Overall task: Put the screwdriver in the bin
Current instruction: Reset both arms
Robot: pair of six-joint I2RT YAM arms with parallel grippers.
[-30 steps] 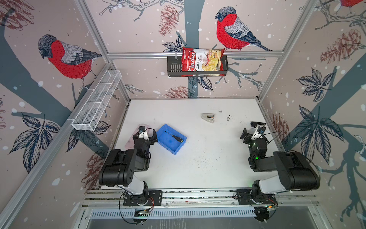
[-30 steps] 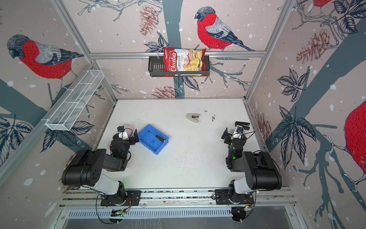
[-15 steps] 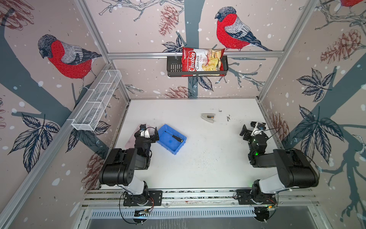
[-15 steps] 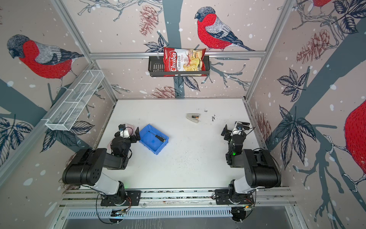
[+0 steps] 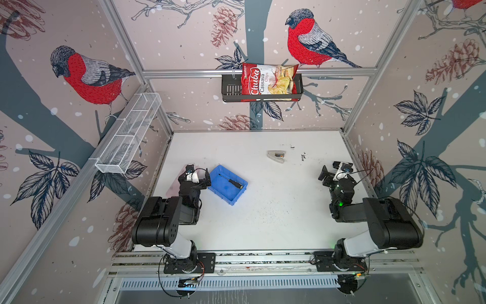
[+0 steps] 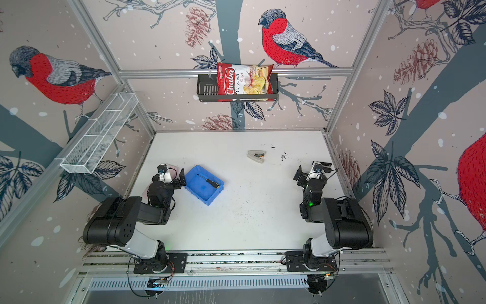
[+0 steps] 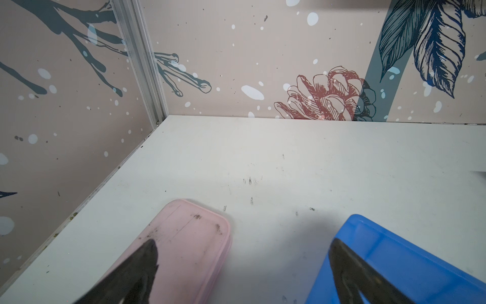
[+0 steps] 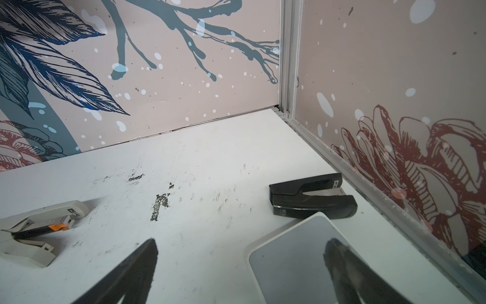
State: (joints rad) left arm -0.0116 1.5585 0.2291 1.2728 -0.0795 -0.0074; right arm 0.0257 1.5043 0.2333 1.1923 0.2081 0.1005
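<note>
The screwdriver [image 5: 231, 181] [image 6: 209, 180], black-handled with a thin shaft, lies inside the blue bin [image 5: 223, 190] [image 6: 200, 188] left of the table's middle in both top views. My left gripper [image 5: 199, 174] [image 6: 172, 172] is open and empty just left of the bin. In the left wrist view the left gripper [image 7: 243, 250] has one finger over the pink case and the other over the bin's corner [image 7: 394, 263]. My right gripper [image 5: 332, 170] [image 6: 310, 169] is open and empty near the right wall; in its wrist view the right gripper [image 8: 240, 250] holds nothing.
A pink flat case [image 7: 189, 237] lies under my left gripper. A grey pad with a white rim [image 8: 294, 260] and a black stapler [image 8: 310, 197] sit by the right wall, and a grey stapler [image 5: 276, 156] further back. On the walls hang a chip bag in a black basket [image 5: 268, 83] and a wire shelf [image 5: 128, 136].
Both arms have shifted only slightly; the right wrist has turned a little. The screwdriver has stayed in the bin and both grippers have stayed open.
</note>
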